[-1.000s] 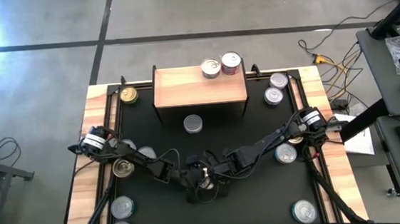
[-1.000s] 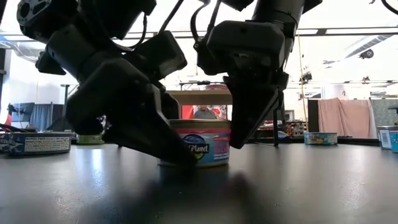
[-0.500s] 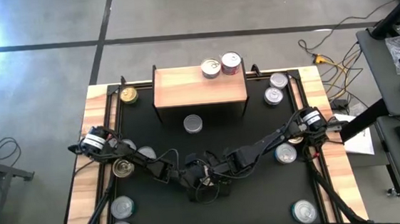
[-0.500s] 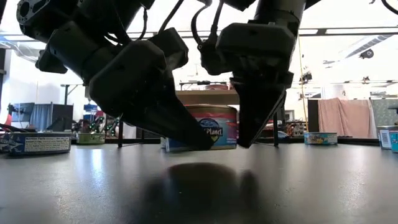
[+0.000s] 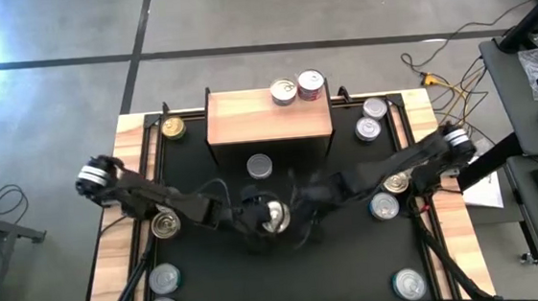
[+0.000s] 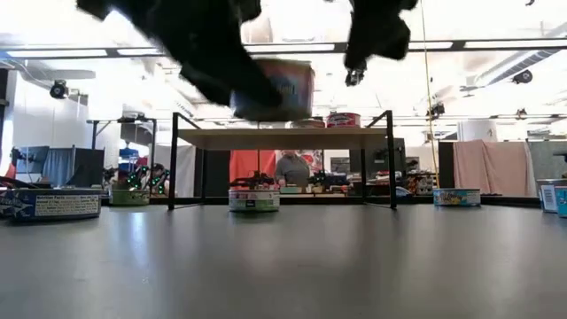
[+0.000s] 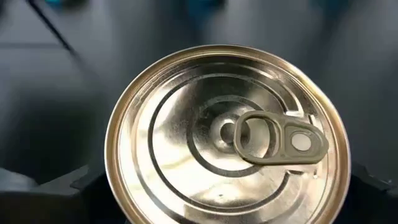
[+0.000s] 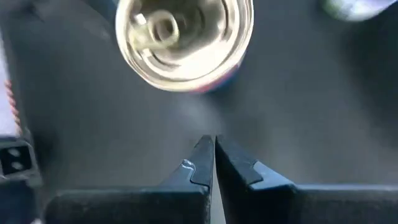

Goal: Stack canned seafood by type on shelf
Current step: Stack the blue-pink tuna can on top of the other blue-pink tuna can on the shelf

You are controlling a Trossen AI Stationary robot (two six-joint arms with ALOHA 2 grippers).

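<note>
Looking at the low view, you cannot read the lifted can's [image 6: 276,89] label; left gripper [image 5: 272,217] pinches it level, lid up, above the mat [image 5: 355,259]; right gripper [image 8: 214,163] pressed together beside it.

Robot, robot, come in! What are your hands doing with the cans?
Left gripper holding a can up above the mat. Right gripper beside it, fingers shut, empty. Shelf has two cans; one can sits in front.

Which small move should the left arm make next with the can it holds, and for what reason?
Probably carry the can forward toward the shelf. The left tool grips it raised above the mat, about level with the shelf board, and two cans already sit at the shelf's right end. The right tool is shut and empty beside it.
</note>
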